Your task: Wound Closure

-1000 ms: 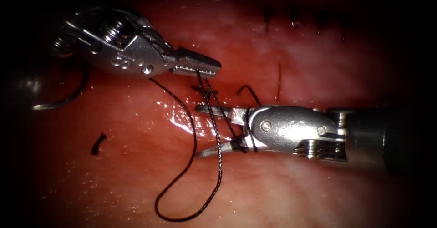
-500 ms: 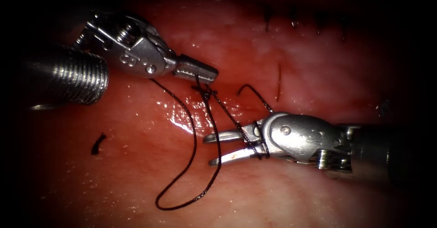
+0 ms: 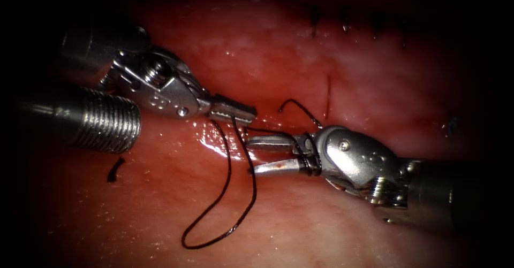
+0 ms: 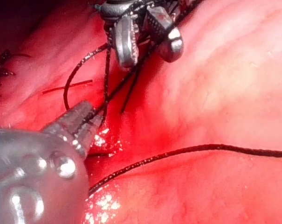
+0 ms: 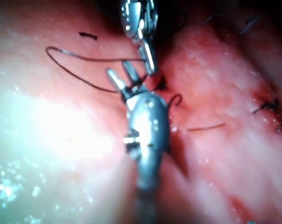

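So, my left tool (image 3: 243, 114) is clamped shut on the thread (image 3: 230, 193) right above the cut; my right tool (image 3: 256, 154) has its jaws spread apart and gripping nothing, with thread wrapped round their base; a slack loop lies on the tissue (image 3: 348, 236) below; can't spot the needle.

Left hand (image 3: 243, 114) pinches thread (image 3: 235, 193); right hand (image 3: 257, 154) agape, thread-wrapped.
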`<action>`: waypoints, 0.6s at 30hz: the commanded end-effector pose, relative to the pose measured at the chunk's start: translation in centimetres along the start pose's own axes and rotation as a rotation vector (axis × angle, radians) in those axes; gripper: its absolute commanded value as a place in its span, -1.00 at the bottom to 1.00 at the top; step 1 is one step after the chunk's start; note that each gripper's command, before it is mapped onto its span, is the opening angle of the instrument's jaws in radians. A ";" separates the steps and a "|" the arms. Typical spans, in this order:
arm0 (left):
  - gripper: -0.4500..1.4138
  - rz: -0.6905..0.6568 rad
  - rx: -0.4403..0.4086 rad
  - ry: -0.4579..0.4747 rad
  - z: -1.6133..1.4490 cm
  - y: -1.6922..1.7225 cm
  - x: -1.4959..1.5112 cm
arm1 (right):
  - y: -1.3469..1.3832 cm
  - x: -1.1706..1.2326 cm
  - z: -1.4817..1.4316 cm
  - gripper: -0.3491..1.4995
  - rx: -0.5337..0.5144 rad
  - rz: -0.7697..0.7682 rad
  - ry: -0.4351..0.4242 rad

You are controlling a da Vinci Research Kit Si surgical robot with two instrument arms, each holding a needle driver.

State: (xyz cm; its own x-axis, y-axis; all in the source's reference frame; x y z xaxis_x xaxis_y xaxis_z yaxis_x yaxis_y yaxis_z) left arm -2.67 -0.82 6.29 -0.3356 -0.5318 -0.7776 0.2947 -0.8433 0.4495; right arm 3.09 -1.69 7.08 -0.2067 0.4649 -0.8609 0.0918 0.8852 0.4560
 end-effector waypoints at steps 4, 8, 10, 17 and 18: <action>-1.00 0.002 0.002 -0.007 0.08 0.14 0.05 | 0.10 -0.04 0.05 -0.51 -0.111 0.032 0.028; -1.00 -0.005 0.004 -0.016 0.05 0.25 0.17 | 0.17 -0.08 -0.07 -0.51 -0.195 0.052 0.040; -1.00 -0.004 0.005 -0.021 0.04 0.29 0.23 | 0.19 -0.09 -0.12 -0.51 -0.223 0.057 0.036; -1.00 -0.010 0.007 -0.027 0.04 0.35 0.55 | 0.11 -0.15 -0.23 -0.47 -0.367 0.082 0.009; -1.00 -0.011 0.008 -0.030 0.05 0.35 0.60 | 0.09 -0.16 -0.24 -0.47 -0.390 0.090 0.005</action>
State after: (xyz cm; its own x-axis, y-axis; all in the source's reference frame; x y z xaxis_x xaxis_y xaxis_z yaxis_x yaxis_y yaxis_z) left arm -2.76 -1.46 5.93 -0.3708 -0.5229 -0.7675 0.2810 -0.8508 0.4440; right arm 2.83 -1.66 7.27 -0.2132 0.5374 -0.8159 -0.2879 0.7635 0.5781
